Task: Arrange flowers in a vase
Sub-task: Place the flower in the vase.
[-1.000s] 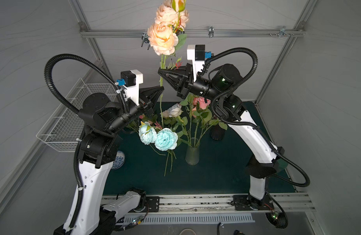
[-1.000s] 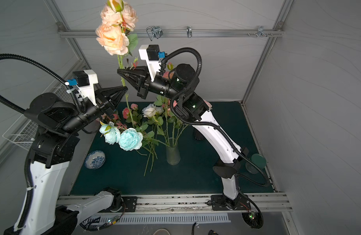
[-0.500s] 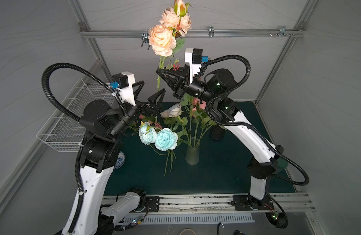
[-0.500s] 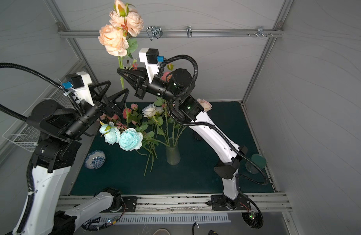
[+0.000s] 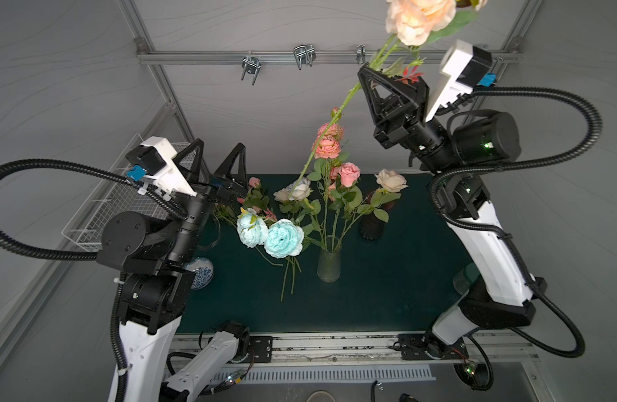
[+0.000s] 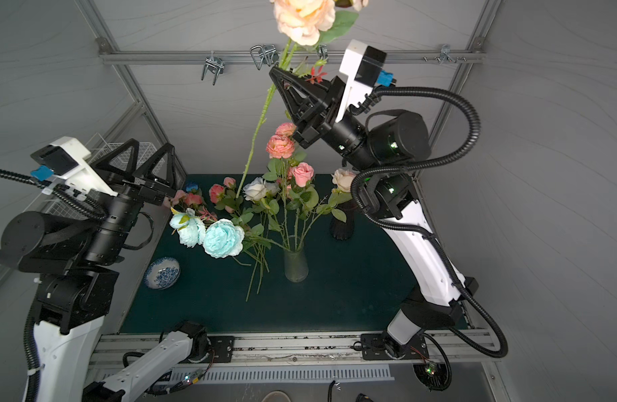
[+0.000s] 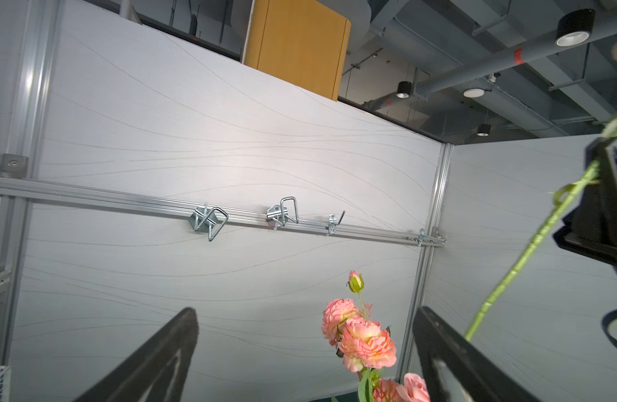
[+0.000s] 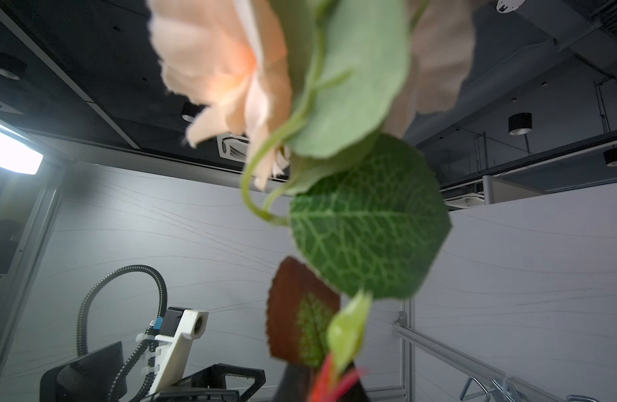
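My right gripper [image 5: 364, 71] [image 6: 274, 71] is raised high at the back and is shut on the long green stem [image 5: 335, 118] of a peach flower [image 5: 418, 17] [image 6: 303, 17], whose bloom [image 8: 223, 69] and leaves fill the right wrist view. The stem's lower end hangs over the clear glass vase [image 5: 329, 266] [image 6: 295, 266], which holds several pink and white roses [image 5: 349, 173]. My left gripper [image 5: 219, 146] [image 6: 151, 145] [image 7: 305, 313] is open and empty, up at the left above loose flowers. Two pale blue blooms [image 5: 284, 238] lie beside the vase.
A dark vase [image 5: 371, 228] holding a cream rose [image 5: 390, 179] stands right of the glass one. A blue-and-white bowl [image 6: 162, 273] sits front left, and a wire basket [image 5: 101, 209] hangs on the left wall. Hooks [image 5: 303, 55] line the back rail.
My left gripper opened, let go of the peach flower's stem and drew back to the left. My right gripper carried the flower up and to the right.
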You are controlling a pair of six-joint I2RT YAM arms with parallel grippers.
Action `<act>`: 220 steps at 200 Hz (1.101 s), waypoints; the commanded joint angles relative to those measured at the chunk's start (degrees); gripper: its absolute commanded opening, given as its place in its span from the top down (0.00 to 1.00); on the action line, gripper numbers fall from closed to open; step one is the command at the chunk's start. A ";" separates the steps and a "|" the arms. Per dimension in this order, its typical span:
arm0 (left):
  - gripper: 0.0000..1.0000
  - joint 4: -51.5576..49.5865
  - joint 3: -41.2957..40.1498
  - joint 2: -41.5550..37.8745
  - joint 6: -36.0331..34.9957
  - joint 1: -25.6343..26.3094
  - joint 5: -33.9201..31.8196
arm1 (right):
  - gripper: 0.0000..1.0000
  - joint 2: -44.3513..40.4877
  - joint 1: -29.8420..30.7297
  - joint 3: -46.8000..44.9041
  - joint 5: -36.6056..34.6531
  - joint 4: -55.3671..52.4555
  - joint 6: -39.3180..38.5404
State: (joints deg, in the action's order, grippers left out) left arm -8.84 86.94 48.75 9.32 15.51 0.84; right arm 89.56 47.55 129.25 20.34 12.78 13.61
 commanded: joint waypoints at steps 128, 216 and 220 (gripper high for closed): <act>0.00 -1.97 -9.88 -8.06 6.09 0.14 -19.61 | 1.00 -30.83 0.04 -27.79 -7.68 -16.57 -15.92; 0.01 -5.07 -18.24 -16.06 8.13 0.14 -27.27 | 1.00 -30.05 0.02 -41.79 -8.15 -10.56 -14.72; 0.01 -5.40 -18.62 -16.41 8.35 0.14 -27.69 | 1.00 -29.83 0.01 -42.04 -8.27 -10.31 -14.87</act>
State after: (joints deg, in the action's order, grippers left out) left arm -13.74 69.41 34.11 15.92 15.51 -23.20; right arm 58.63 47.64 87.66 12.80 -1.72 -0.51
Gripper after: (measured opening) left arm 0.987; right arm 0.066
